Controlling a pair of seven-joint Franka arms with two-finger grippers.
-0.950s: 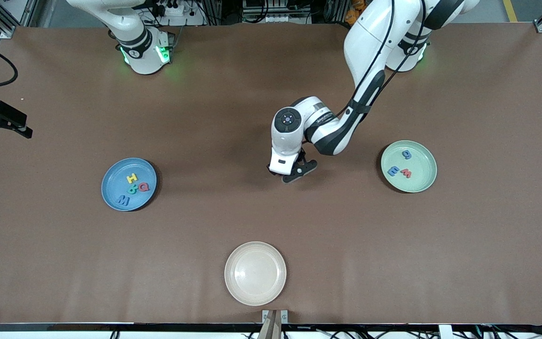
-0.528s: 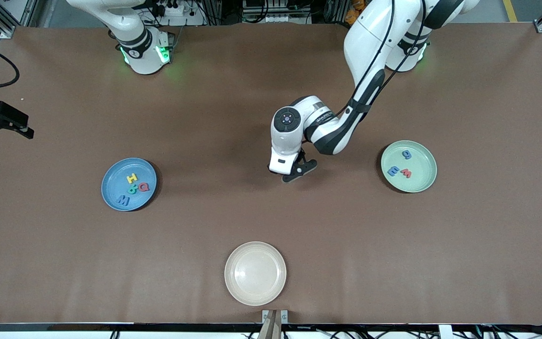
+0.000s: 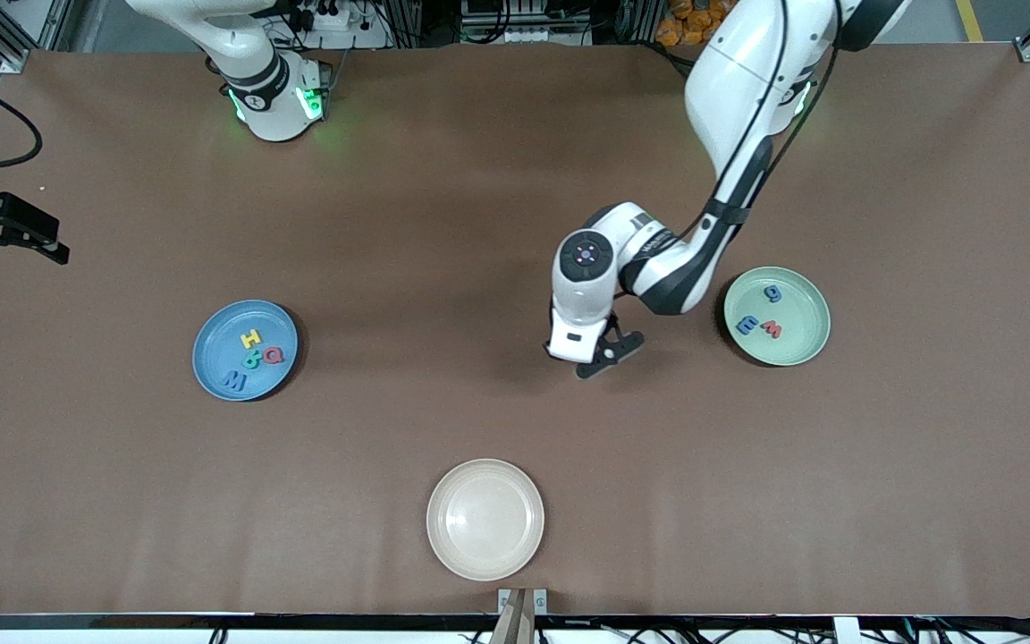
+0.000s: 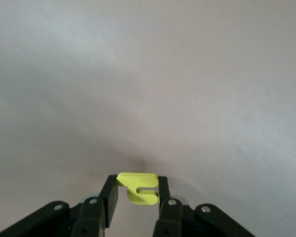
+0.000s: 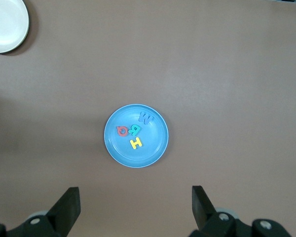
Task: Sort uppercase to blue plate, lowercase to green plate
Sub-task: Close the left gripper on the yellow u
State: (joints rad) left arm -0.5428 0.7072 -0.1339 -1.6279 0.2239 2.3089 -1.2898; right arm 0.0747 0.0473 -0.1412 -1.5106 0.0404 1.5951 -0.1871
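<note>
A small flat yellow foam letter [image 4: 138,187], cut with a hooked notch, is pinched between the black fingers [image 4: 108,197] of the left gripper [image 3: 600,358], which hangs over bare tabletop between the two coloured plates, closer to the green plate [image 3: 814,344]. That pale mint plate, round, shallow and rimmed, sits toward the left arm's end and holds a blue g [image 3: 773,292], a blue E [image 3: 747,326] and a red w [image 3: 772,330]. Toward the right arm's end, the matching medium-blue plate [image 3: 211,367] carries a yellow H [image 3: 250,338], a red Q [image 3: 274,355], a teal-green letter [image 3: 251,360] and a blue M [image 3: 233,381], clustered close together. The right gripper [image 5: 135,207] waits high above the blue plate, its fingers spread wide and holding nothing. A cream plate [image 3: 443,546], smooth and glossy, lies nearest the front camera. The table [image 3: 926,492] wears a matte brown covering with faint creases; aluminium framing and cables edge it by the arm bases.
</note>
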